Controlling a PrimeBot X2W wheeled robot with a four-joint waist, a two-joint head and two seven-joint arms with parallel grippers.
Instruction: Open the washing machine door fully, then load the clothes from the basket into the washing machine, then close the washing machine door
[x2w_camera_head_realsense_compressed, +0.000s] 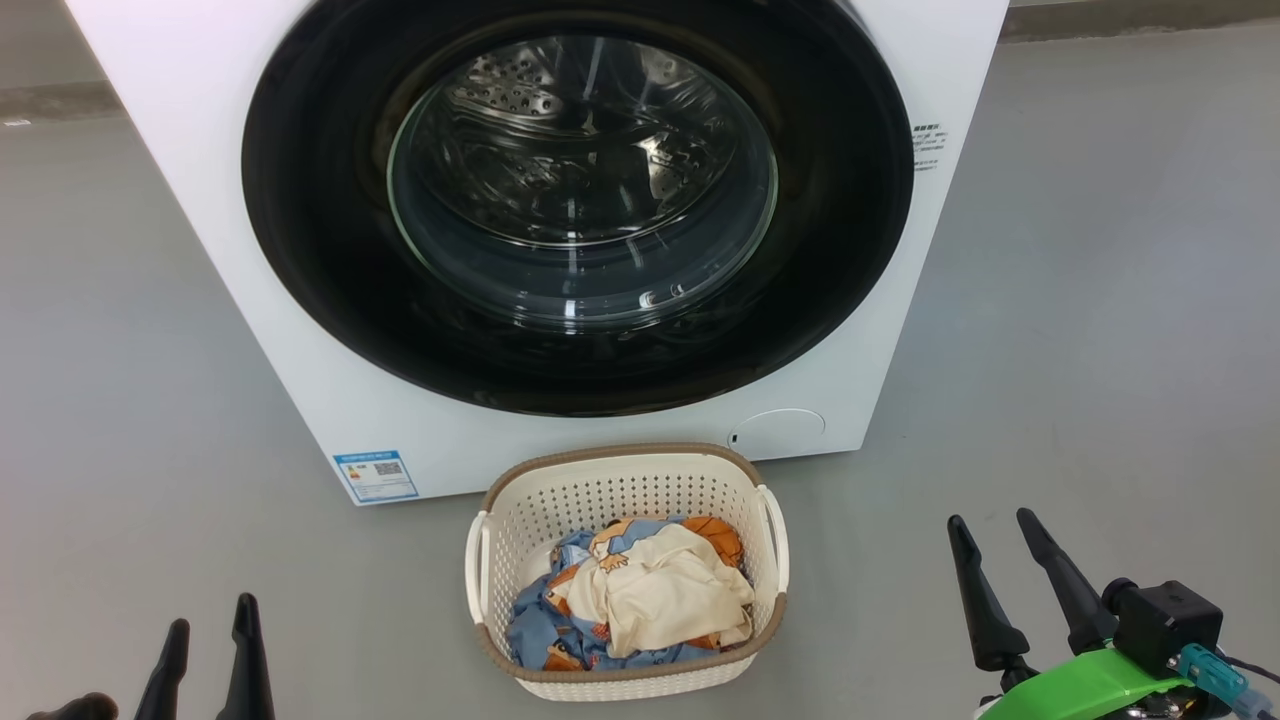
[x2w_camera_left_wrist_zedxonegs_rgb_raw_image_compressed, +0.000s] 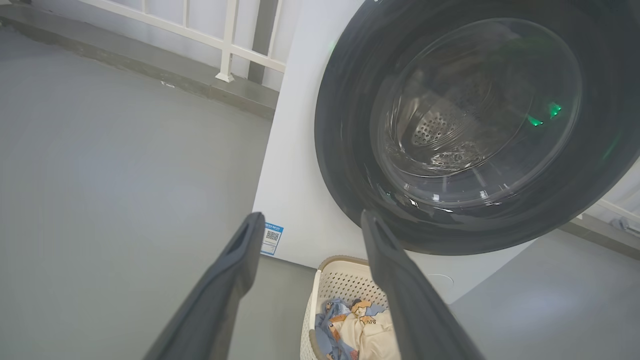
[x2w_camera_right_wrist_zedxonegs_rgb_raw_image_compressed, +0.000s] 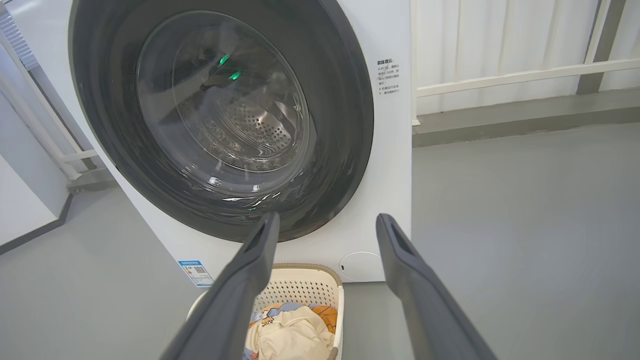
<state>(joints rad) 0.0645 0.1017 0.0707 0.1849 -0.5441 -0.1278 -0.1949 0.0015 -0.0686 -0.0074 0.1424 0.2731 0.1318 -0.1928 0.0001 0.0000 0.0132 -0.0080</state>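
Starting far left: left gripper (x2w_camera_head_realsense_compressed: 212, 615) sits low w/ its two dark fingers spread apart, nothing btwn them, touching nothing. Ahead of it & off to its right stands the washing machine (x2w_camera_head_realsense_compressed: 200, 250), w/ a blue label sticker (x2w_camera_head_realsense_compressed: 375, 475) on the lower front corner nearest this gripper. The washing machine door (x2w_camera_head_realsense_compressed: 580, 190) looks shut, black rim flat against the white front, no gap at its edge that I can make out. Thru the glass the steel drum (x2w_camera_head_realsense_compressed: 520, 90) looks bare, no fabric inside as far as I can tell. So step 1 (open door fully) isn't begun, by my read. The basket (x2w_camera_head_realsense_compressed: 620, 480) rests on the grey floor (x2w_camera_head_realsense_compressed: 150, 400) just in front of the machine, below the door's lower rim. That puts it ahead-right of the left gripper & ahead-left of the right one. The clothes (x2w_camera_head_realsense_compressed: 640, 590) are all in it: cream garment on top, blue printed fabric w/ orange-brown figures beneath. Loading isn't begun either. Right gripper (x2w_camera_head_realsense_compressed: 990, 518), far right, has its fingers spread wide too, empty, well apart from basket & door. Verdict: approx nothing done; open, load & close are all left. The door is ahead of & above both tools, so a reach fwd to its rim seems the first need. Where the handle or latch is, can't tell.
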